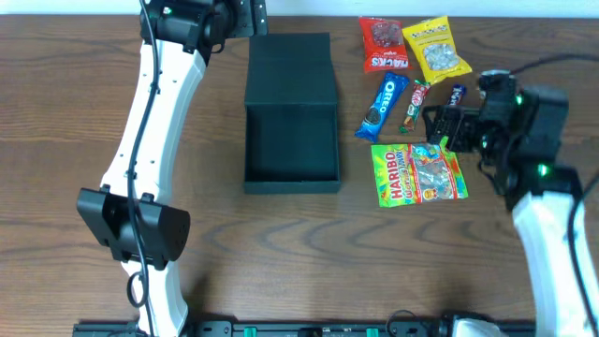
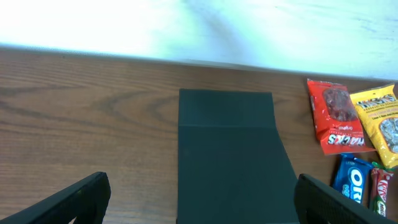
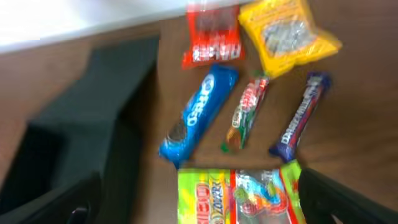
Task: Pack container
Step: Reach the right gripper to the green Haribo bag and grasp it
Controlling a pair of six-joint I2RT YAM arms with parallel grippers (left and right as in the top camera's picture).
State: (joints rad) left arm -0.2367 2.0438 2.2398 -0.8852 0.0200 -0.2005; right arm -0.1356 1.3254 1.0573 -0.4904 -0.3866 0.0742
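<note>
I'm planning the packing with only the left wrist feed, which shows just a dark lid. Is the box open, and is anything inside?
Observer: It's open. From overhead the container looks empty inside.
Operator: Any snack outside my frame?
Observer: Yes, a Haribo bag lies to the right of the container.
Operator: Where's the right gripper?
Observer: The right gripper is open, hovering by the Haribo bag's far right corner.

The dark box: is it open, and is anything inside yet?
Open and empty. The container has its lid folded back, its floor bare; the snack packets lie beside it.
</note>
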